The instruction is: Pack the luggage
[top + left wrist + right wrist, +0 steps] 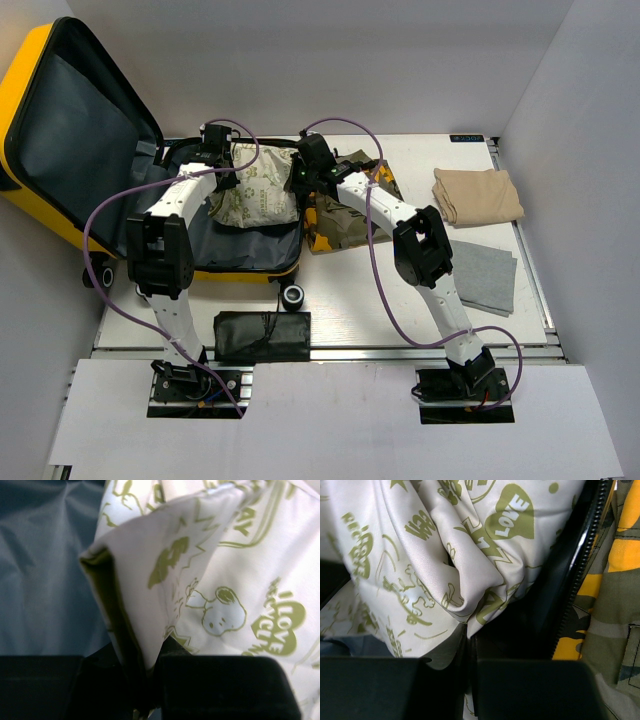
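White-walled on three sides, the table (400,300) is occupied at its left by the luggage (22,90), which is laid open with its lid leaned against the wall. A printed cloth (255,190) is bunched in its lower half. One fold is clamped by the nearly closed left gripper (145,680). Another is pinched by the fully closed right gripper (469,650). A camouflage garment (345,215) is laid just beside the luggage.

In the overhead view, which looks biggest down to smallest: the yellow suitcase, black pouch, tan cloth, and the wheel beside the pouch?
Largest: suitcase, by far.
Next: pouch and tan cloth, which look about alike, so I won't rank them.
Smallest: wheel.
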Tool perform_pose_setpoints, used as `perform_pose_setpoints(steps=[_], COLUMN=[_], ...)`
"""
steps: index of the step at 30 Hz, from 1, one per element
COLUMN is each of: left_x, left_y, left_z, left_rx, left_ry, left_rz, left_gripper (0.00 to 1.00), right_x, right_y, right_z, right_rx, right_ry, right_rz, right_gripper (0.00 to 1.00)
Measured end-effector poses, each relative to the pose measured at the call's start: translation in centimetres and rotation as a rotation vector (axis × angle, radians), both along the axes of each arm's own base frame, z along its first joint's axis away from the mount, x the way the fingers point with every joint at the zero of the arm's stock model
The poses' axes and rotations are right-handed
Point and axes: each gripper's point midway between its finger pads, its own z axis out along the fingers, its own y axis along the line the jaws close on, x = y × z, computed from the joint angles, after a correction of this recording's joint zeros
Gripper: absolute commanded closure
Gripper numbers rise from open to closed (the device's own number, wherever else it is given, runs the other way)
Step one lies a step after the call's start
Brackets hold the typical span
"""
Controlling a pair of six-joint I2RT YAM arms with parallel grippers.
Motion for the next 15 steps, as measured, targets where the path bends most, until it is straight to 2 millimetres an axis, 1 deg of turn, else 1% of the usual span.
perform_pose_setpoints(steps=[2, 3, 5, 7, 8, 9, 11, 12, 13, 14, 15], left_x=[0.7, 0.7, 0.5, 0.3, 0.2, 0.2, 0.1, 0.0, -0.1, 0.1, 0.4], left_y=[0.3, 0.5, 0.7, 1.0, 1.2, 1.4, 1.8, 2.0, 2.2, 2.3, 2.4], left_z=[-0.8, -1.2, -1.9, -2.1, -2.1, -2.0, -2.0, -1.9, -1.7, -1.1, -0.4], left_rx=[0.001, 0.002, 0.002, 0.003, 0.004, 0.006, 0.017, 0.023, 0.03, 0.031, 0.033], left_ry=[0.012, 0.02, 0.04, 0.051, 0.054, 0.054, 0.06, 0.066, 0.069, 0.062, 0.049], left_rz=[0.009, 0.013, 0.021, 0.029, 0.033, 0.037, 0.047, 0.054, 0.058, 0.065, 0.071], left_gripper=[1.0, 1.0, 1.0, 0.82, 0.77, 0.66, 0.52, 0.38, 0.34, 0.31, 0.18], right_x=[0.0, 0.0, -0.1, -0.2, -0.3, -0.4, -0.8, -1.1, -1.4, -1.6, -1.8], right_y=[0.1, 0.1, 0.2, 0.4, 0.4, 0.6, 0.8, 1.0, 1.1, 1.1, 1.0], right_z=[0.1, 0.1, 0.2, 0.3, 0.5, 0.7, 1.3, 1.8, 2.3, 3.0, 3.8], right_rx=[0.005, 0.006, 0.008, 0.009, 0.014, 0.017, 0.028, 0.035, 0.041, 0.049, 0.052], right_ry=[0.001, 0.001, 0.0, -0.002, -0.003, -0.005, -0.008, -0.009, -0.011, -0.016, -0.028], right_rz=[0.0, 0.003, 0.009, 0.018, 0.021, 0.027, 0.042, 0.052, 0.063, 0.071, 0.081], right_gripper=[0.87, 0.81, 0.75, 0.62, 0.58, 0.48, 0.35, 0.23, 0.11, 0.11, 0.11])
